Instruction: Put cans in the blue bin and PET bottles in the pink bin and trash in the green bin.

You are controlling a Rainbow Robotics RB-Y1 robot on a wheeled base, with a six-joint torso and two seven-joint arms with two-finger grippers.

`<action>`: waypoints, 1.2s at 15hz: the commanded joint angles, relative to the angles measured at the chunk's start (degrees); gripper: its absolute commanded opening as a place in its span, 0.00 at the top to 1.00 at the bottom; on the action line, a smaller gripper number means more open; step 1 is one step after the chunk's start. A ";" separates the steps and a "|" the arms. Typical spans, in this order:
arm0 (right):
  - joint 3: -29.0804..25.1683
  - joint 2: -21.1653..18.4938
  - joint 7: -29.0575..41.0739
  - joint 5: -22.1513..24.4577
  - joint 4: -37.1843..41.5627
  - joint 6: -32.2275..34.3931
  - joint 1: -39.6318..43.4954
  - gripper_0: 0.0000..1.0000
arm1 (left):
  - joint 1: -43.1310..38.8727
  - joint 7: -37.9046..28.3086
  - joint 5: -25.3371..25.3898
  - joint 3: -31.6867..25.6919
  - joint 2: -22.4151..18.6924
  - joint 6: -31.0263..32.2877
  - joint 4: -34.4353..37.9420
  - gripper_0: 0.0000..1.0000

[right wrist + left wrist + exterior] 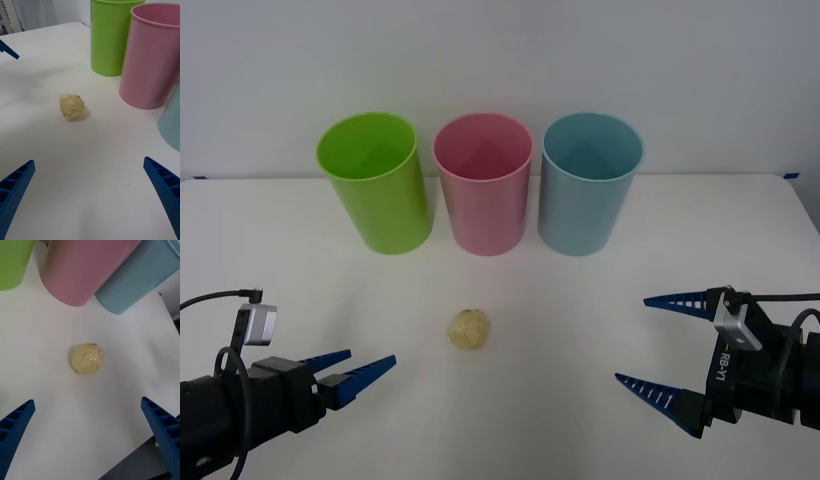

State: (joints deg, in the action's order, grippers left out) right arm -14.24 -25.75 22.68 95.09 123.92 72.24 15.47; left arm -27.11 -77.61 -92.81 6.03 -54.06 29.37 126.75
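Three tall cup-shaped bins stand in a row at the back of the white table: the green bin [375, 185] on the left, the pink bin [483, 190] in the middle, the blue bin [588, 190] on the right. The trash [468, 328], a small wrinkly yellow-beige ball, lies alone in front of the pink bin. My left gripper [367, 364] hovers open to the left of the trash [87, 358]. Farther off on the other side of the trash [71, 107], my right gripper [632, 340] is wide open. Both are empty. Cans and PET bottles are out of view.
The white table [280, 250] runs wide around the ball, with its front edge near the left gripper. A pale wall stands close behind the bins. The bins stand nearly touching one another.
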 commanded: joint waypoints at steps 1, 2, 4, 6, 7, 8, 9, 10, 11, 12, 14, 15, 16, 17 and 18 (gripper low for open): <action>0.00 0.00 0.00 0.00 0.01 0.00 0.00 0.00 | 6.02 -4.74 -0.44 5.22 -5.88 -2.21 -0.18 0.00; 0.00 0.00 0.00 0.00 0.01 0.00 0.00 0.00 | 7.34 -4.74 -0.61 5.49 -8.69 -2.21 -0.53 0.00; 0.00 0.00 0.00 0.00 0.01 0.00 0.00 0.00 | 9.36 -4.83 -0.88 5.57 -14.41 -2.21 -0.97 0.00; 0.00 0.00 0.00 0.00 0.01 0.00 0.00 0.00 | 10.77 -4.66 -0.53 5.57 -18.54 -2.21 -0.97 0.00; 0.00 0.00 0.00 0.00 0.01 0.00 0.00 0.00 | 10.85 -4.66 -0.35 6.01 -19.24 -2.12 -0.45 0.00; 0.00 0.00 0.00 0.00 0.01 0.00 0.00 0.00 | 11.64 -4.66 1.23 7.51 -20.21 -2.21 -0.10 0.00; 0.00 0.00 0.00 0.00 0.01 0.00 0.00 0.00 | 13.67 -4.66 3.08 10.06 -21.17 -2.21 -0.10 0.00; 0.00 0.00 0.00 0.00 0.01 0.00 0.00 0.00 | 17.88 -4.66 4.31 14.63 -21.96 -2.21 -0.18 0.00; 0.00 0.00 0.00 0.00 0.01 0.00 0.00 0.00 | 20.96 -4.66 5.36 17.62 -22.76 -2.21 -0.45 0.00; 0.00 0.00 0.00 0.00 0.01 0.00 0.00 0.00 | 26.23 -4.66 6.42 22.54 -23.81 -2.21 -1.41 0.00; 0.00 0.00 0.00 0.00 0.01 0.00 0.00 0.00 | 35.38 -4.66 7.12 30.36 -23.72 -2.21 -4.58 0.00; 0.00 0.00 0.00 0.00 0.01 0.00 0.00 0.00 | 39.95 -4.66 7.12 34.05 -23.11 -2.21 -6.77 0.00; 0.00 0.00 0.00 0.00 0.01 0.00 0.00 0.00 | 44.69 -4.74 7.21 38.27 -22.49 -2.21 -9.06 0.00; 0.00 0.00 0.00 0.00 0.01 0.00 0.00 0.00 | 47.50 -4.74 8.00 41.08 -22.40 -2.21 -10.29 0.00; 0.00 0.00 0.00 0.00 0.01 0.00 0.00 0.00 | 50.67 -4.74 9.58 44.42 -22.32 -2.21 -11.08 0.00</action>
State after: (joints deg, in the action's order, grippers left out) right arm -14.24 -25.76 22.68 95.10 123.92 72.25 15.47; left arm 21.29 -82.35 -84.32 48.09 -76.47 27.14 116.29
